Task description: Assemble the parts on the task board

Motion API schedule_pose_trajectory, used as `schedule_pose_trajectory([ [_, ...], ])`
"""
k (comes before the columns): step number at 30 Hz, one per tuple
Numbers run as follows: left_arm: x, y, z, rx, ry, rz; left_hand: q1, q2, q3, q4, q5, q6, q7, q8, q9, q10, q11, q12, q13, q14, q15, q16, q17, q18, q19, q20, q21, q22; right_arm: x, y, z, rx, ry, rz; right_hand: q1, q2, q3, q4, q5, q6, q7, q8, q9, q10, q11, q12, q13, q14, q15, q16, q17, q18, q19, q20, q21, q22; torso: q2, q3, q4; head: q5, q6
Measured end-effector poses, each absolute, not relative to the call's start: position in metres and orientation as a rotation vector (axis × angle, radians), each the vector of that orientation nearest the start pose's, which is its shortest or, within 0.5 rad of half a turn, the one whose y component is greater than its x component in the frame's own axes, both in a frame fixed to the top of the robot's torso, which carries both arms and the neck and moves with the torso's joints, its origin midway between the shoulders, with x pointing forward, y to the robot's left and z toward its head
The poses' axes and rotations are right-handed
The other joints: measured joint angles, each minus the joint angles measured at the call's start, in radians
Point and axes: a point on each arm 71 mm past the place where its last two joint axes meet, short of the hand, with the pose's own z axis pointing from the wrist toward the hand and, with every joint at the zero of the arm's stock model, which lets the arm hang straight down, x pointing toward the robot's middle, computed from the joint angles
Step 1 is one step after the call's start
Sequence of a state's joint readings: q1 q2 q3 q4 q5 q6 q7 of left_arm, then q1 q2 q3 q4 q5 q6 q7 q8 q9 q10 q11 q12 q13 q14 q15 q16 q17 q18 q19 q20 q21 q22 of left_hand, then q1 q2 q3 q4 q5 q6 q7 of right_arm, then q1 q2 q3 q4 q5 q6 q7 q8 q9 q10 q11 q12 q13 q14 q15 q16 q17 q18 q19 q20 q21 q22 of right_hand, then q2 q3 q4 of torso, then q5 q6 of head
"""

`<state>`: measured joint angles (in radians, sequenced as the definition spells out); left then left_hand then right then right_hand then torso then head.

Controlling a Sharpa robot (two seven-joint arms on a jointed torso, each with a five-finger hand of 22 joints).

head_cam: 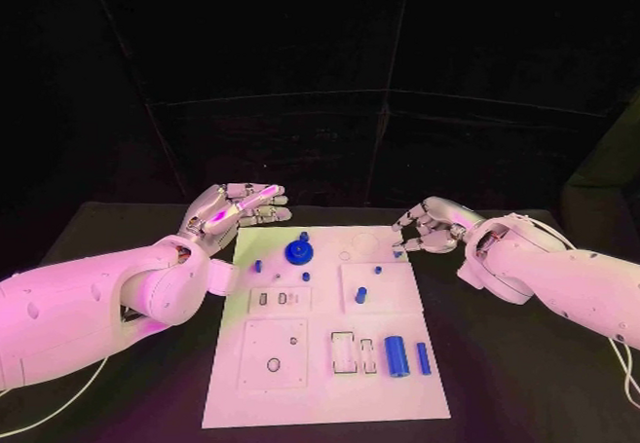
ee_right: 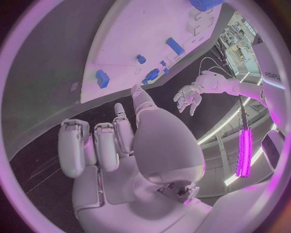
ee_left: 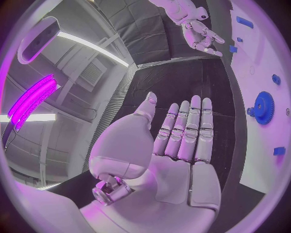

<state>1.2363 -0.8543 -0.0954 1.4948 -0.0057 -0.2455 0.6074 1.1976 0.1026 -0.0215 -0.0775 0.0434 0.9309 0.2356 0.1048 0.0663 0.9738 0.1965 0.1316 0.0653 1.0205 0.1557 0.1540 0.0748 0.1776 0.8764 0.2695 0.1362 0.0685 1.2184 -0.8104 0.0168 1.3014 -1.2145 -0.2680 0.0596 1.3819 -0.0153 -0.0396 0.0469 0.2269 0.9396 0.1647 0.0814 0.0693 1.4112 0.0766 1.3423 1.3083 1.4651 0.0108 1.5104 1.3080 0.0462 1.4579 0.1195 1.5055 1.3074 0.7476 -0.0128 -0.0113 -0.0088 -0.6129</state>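
White task board (head_cam: pixel 329 378) lies mid-table before me, with a blue gear (head_cam: pixel 299 251) standing near its far edge at about 11 o'clock and a blue cylinder (head_cam: pixel 397 356) lying at about 4 o'clock. My left hand (head_cam: pixel 234 211) hovers off the board's far left corner, fingers straight and spread, grasping nothing. My right hand (head_cam: pixel 435 228) sits at the far right corner, fingers curled inward around nothing.

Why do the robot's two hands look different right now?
The left hand is stretched flat with its fingers straight, while the right hand has its fingers curled in. The left hand is off the far left corner of the white board, while the right hand is by the far right corner, close to a small blue piece. Both are silver and hold nothing.
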Motion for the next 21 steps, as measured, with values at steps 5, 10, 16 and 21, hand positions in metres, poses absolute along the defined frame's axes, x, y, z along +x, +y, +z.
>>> schedule_pose_trajectory([
  [5, 0.494, 0.223, -0.168, -0.959, 1.263, -1.662, 0.0, 0.0, 0.0, 0.0, 0.0, 0.0, 0.0, 0.0, 0.0, 0.0, 0.0, 0.0, 0.0, 0.0, 0.0, 0.0, 0.0, 0.0, 0.0, 0.0, 0.0, 0.0, 0.536, -0.262, -0.17, 0.099, 1.642, 0.745, 0.008, 0.0, 0.0, -0.005, 0.0, -0.01, 0.001, 0.0, -0.001, 0.0, 0.0, 0.0, 0.0, 0.0, 0.0, 0.0, 0.0, 0.0, 0.0, 0.0, 0.0, 0.0, 0.001, 0.0007, 0.0, -0.009, 0.001],
  [10, 0.495, 0.222, -0.168, -0.959, 1.263, -1.66, 0.0, 0.0, 0.0, 0.0, 0.0, 0.0, 0.0, 0.0, 0.0, 0.0, 0.0, 0.0, 0.0, 0.0, 0.0, 0.0, 0.0, 0.0, 0.0, 0.0, 0.0, 0.0, 0.541, -0.27, -0.171, 0.116, 1.636, 0.742, 0.013, 0.005, -0.004, -0.01, 0.0, -0.017, 0.001, -0.007, -0.002, 0.0, 0.0, 0.0, 0.001, 0.0, 0.0, 0.0, 0.0, 0.0, 0.0, 0.0, 0.0, 0.0, 0.002, 0.0008, 0.0002, -0.014, -0.002],
  [16, 0.496, 0.223, -0.169, -0.96, 1.262, -1.657, 0.0, 0.0, 0.0, 0.0, 0.0, 0.0, 0.0, 0.0, 0.0, 0.0, 0.0, 0.0, 0.0, 0.0, 0.0, 0.0, 0.0, 0.0, 0.0, 0.0, 0.0, 0.0, 0.546, -0.271, -0.174, 0.112, 1.636, 0.743, 0.026, 0.001, -0.004, -0.021, 0.0, -0.024, 0.002, -0.007, -0.002, 0.0, 0.0, 0.0, 0.001, 0.0, 0.0, 0.0, 0.0, 0.0, 0.0, 0.0, 0.0, 0.0, 0.002, 0.0007, 0.0024, -0.015, -0.006],
  [21, 0.497, 0.224, -0.169, -0.96, 1.261, -1.653, 0.0, 0.0, 0.0, 0.0, 0.0, 0.0, 0.0, 0.0, 0.0, 0.0, 0.0, 0.0, 0.0, 0.0, 0.0, 0.0, 0.0, 0.0, 0.0, 0.0, 0.0, 0.0, 0.548, -0.271, -0.177, 0.103, 1.644, 0.739, 0.033, 0.007, -0.002, -0.031, 0.0, -0.024, 0.002, -0.007, -0.002, 0.0, 0.0, 0.0, 0.003, 0.0, 0.0, 0.0, 0.0, 0.0, 0.0, 0.0, 0.0, 0.0, 0.002, -0.0004, 0.0026, -0.015, -0.009],
])
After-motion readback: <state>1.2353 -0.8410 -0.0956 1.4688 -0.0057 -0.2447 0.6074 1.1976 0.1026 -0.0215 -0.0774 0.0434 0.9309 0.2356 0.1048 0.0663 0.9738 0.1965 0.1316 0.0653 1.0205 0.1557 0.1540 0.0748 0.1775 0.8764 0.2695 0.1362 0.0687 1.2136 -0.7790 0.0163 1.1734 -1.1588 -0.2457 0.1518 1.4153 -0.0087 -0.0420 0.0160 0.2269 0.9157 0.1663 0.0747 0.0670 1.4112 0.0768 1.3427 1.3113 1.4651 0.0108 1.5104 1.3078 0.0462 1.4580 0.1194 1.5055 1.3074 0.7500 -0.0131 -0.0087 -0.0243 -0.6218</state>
